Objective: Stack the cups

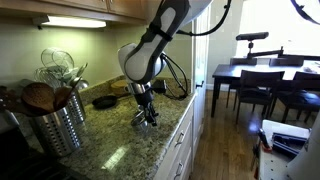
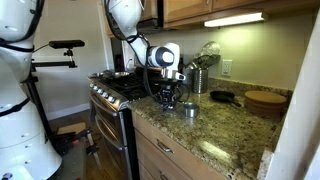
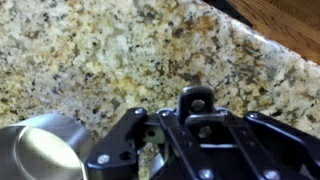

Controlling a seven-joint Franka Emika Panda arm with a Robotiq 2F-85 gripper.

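On the speckled granite counter (image 1: 120,150) of a home kitchen, a robot arm's gripper (image 1: 147,112) points straight down near the front edge, its tips at or just above the stone. One shiny metal cup (image 2: 190,109) stands upright on the counter just beside the gripper, as seen in an exterior view. The wrist view shows the cup (image 3: 45,150) with its open mouth up, at lower left next to the black fingers (image 3: 125,140). The gripper is closed, but whether it has anything thin between its fingers cannot be told, because its own linkages hide the tips in every view. Also on the counter are two perforated steel utensil holders (image 1: 62,125), filled with a whisk and wooden spoons, and a small black pan (image 1: 104,101). A stove (image 2: 118,88) adjoins the counter, and a dark dining table (image 1: 262,72) stands beyond.
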